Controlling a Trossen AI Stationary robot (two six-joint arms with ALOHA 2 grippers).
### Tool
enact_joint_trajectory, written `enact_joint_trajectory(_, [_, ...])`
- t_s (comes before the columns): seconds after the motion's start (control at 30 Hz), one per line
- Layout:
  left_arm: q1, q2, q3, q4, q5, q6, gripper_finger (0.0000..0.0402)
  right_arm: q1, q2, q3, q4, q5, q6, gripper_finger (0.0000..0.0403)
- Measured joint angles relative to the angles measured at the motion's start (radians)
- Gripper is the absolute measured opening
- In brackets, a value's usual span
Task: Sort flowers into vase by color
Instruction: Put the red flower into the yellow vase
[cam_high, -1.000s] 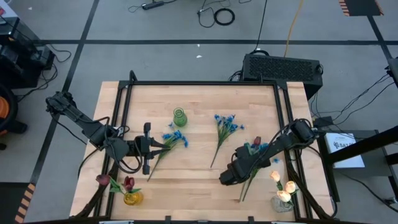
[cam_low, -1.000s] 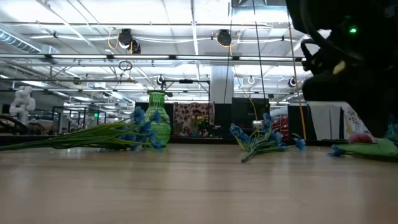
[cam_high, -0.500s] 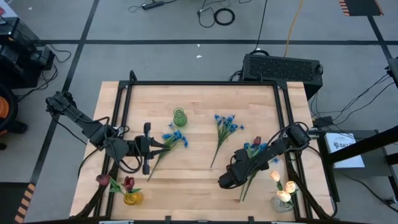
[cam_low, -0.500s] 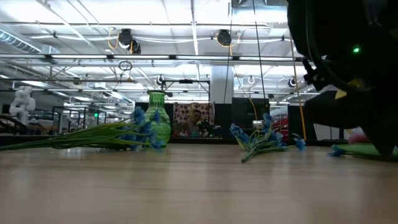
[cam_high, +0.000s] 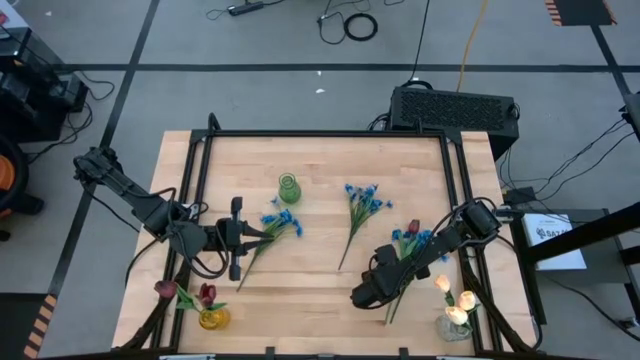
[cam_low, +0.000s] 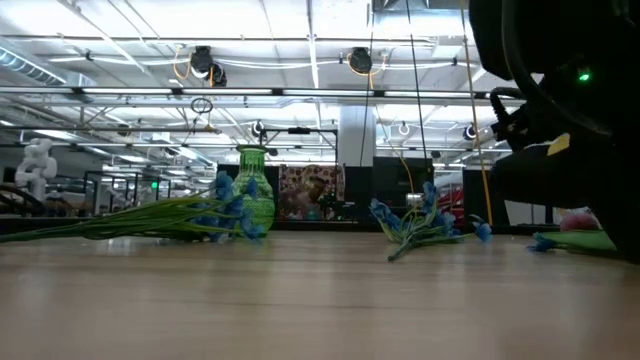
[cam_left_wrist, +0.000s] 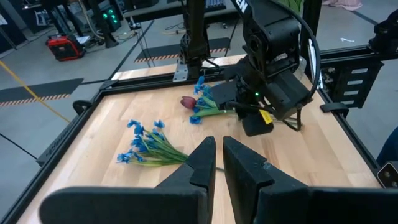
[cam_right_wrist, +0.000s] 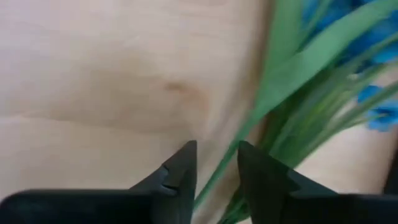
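My right gripper (cam_high: 362, 293) (cam_right_wrist: 217, 158) is low over the table's near right part and open. Its fingers stand on either side of a green stem (cam_right_wrist: 219, 171) of the loose bunch of one dark red tulip (cam_high: 412, 230) and blue blossoms (cam_high: 425, 240), which lies on the wood. My left gripper (cam_high: 250, 238) (cam_left_wrist: 217, 149) is shut, beside a blue bunch (cam_high: 278, 222) lying flat. A second blue bunch (cam_high: 360, 197) lies mid-table. The green vase (cam_high: 289, 187) stands empty.
A yellow vase (cam_high: 210, 319) with two red tulips (cam_high: 206, 294) stands at the near left corner. A clear vase (cam_high: 453, 325) with cream tulips (cam_high: 442, 284) stands at the near right corner, close to my right arm. A black frame (cam_high: 330, 134) rims the table.
My right gripper has moved toward the table's near edge and slightly left, and has sunk lower over the tulip bunch's stems. The flowers have stayed where they were.
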Motion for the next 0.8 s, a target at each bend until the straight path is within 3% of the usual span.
enact_joint_trajectory(0.23, [0.000,0.000,0.000,0.000,0.000,0.000,0.0039,0.000,0.000,0.000,0.013,0.016,-0.016,0.0053])
enact_joint_trajectory(0.4, [0.000,0.000,0.000,0.000,0.000,0.000,0.0039,-0.002,0.000,0.000,0.028,0.075,-0.030,0.0043])
enact_joint_trajectory(0.57, [0.000,0.000,0.000,0.000,0.000,0.000,0.0039,-0.002,0.000,0.000,0.020,0.069,0.000,0.0068])
enact_joint_trajectory(0.8, [0.000,0.000,0.000,-0.001,0.000,0.000,0.0039,0.008,0.000,0.000,0.012,0.025,0.029,0.0142])
